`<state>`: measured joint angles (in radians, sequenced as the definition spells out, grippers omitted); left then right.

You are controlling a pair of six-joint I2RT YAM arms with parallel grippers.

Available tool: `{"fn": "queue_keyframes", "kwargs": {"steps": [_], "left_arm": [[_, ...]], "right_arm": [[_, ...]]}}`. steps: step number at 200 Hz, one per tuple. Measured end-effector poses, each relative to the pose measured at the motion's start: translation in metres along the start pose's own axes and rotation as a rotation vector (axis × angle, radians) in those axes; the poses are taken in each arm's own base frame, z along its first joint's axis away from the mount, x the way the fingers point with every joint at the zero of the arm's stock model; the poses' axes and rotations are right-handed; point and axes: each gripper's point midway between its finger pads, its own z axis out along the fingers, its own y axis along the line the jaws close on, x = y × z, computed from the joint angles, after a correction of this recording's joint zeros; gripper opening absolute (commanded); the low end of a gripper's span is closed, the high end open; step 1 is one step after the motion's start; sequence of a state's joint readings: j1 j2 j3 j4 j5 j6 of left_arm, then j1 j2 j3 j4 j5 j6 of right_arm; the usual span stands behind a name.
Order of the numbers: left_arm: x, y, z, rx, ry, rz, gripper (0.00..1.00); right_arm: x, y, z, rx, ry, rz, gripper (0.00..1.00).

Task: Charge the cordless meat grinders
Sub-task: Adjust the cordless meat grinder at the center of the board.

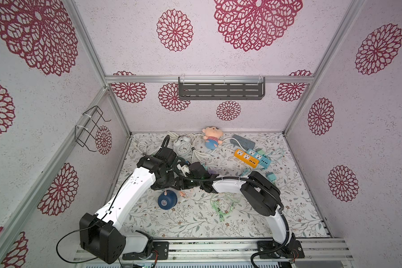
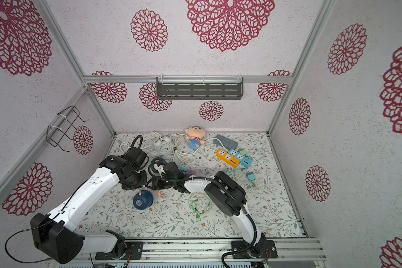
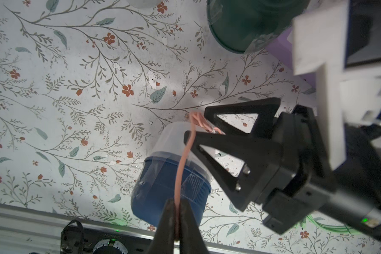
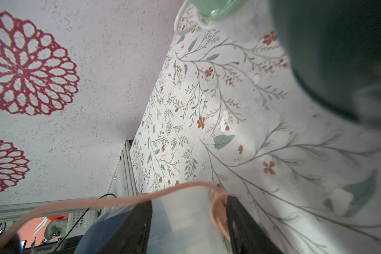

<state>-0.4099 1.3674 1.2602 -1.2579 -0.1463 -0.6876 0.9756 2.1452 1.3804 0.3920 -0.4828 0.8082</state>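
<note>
- Two black fingers of the left pincer [image 3: 177, 203] are pressed together on a salmon-pink cable [image 3: 183, 162], pinching it tight.
- From that grip the cable crosses the side of the navy blue grinder [image 3: 169, 191]. It ends in a small bundled coil [image 3: 207, 125] beside the grinder's clear base [image 3: 174, 136].
- On the right pincer [image 3: 196, 122], the triangular jaws stand apart with the coil lying between their tips. In the right wrist view the clear base shows between the two jaws, but I cannot tell whether they touch it.
- In both top views the navy blue grinder lies tipped on its side toward the front left of the floral desk [image 1: 288, 208]. It is just below the two wrists, and its silver button faces the front.
- Just behind the pincers stands the dark green grinder [image 3: 240, 24], partly hidden by the right arm and close beside a purple power strip [image 1: 213, 172].
- Farther back are a white twin-bell alarm clock [image 1: 183, 146], tangled white cords [image 1: 200, 152], a plush doll [image 1: 212, 138] and a grey pouch [image 1: 243, 141].
- Toward the back right, an orange power strip [image 1: 246, 158] lies against a blue power strip [image 1: 261, 159], with a teal plug [image 1: 271, 178] nearer the front.
- In front of the right arm lies a green cable [image 1: 221, 217].
</note>
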Motion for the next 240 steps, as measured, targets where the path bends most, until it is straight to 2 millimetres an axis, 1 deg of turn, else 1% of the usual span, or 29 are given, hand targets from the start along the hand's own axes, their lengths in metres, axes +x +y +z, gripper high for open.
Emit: {"fn": "queue_keyframes", "kwargs": {"steps": [13,39,54,72,80,90,105,119,132,162,184,194,209,220,229,240], "left_arm": [[-0.001,-0.001,0.004,-0.006,0.007,0.004,0.09],[-0.006,-0.007,0.017,-0.015,0.024,0.011,0.1],[-0.009,-0.012,0.026,-0.02,0.034,0.015,0.12],[-0.012,-0.016,0.036,-0.029,0.048,0.024,0.18],[-0.014,-0.018,0.039,-0.03,0.051,0.025,0.23],[-0.016,-0.02,0.041,-0.027,0.052,0.029,0.36],[-0.018,-0.022,0.043,-0.023,0.052,0.034,0.49],[-0.019,-0.023,0.043,-0.02,0.047,0.032,0.56],[-0.02,-0.024,0.043,-0.018,0.043,0.033,0.6],[-0.024,-0.025,0.037,-0.014,0.031,0.031,0.63],[-0.024,-0.021,0.029,-0.014,0.018,0.03,0.66],[-0.024,-0.019,0.022,-0.012,0.001,0.026,0.71],[-0.027,-0.015,0.006,0.003,-0.047,0.016,0.79],[-0.035,-0.014,-0.007,0.023,-0.092,0.007,0.86],[-0.042,-0.014,-0.018,0.042,-0.13,-0.002,0.89],[-0.052,-0.014,-0.025,0.051,-0.164,-0.01,0.95]], "right_arm": [[0.009,0.0,0.005,0.003,0.017,0.006,0.5],[0.028,-0.013,0.012,0.028,0.051,0.02,0.49],[0.036,-0.019,0.015,0.041,0.065,0.028,0.49],[0.04,-0.024,0.017,0.05,0.073,0.033,0.49],[0.04,-0.026,0.017,0.054,0.075,0.036,0.49],[0.04,-0.028,0.017,0.058,0.073,0.038,0.49],[0.037,-0.031,0.016,0.064,0.067,0.044,0.53],[0.035,-0.037,0.014,0.07,0.061,0.054,0.55],[0.032,-0.041,0.011,0.065,0.053,0.057,0.58],[0.028,-0.045,0.002,0.074,0.04,0.055,0.61],[0.031,-0.046,-0.005,0.091,0.047,0.055,0.66],[0.032,-0.045,-0.011,0.105,0.048,0.053,0.72],[0.033,-0.042,-0.02,0.126,0.047,0.041,0.79],[0.029,-0.039,-0.029,0.148,0.037,0.028,0.85],[0.026,-0.034,-0.036,0.163,0.028,0.012,0.87],[0.02,-0.027,-0.047,0.179,0.01,-0.005,0.9]]}}
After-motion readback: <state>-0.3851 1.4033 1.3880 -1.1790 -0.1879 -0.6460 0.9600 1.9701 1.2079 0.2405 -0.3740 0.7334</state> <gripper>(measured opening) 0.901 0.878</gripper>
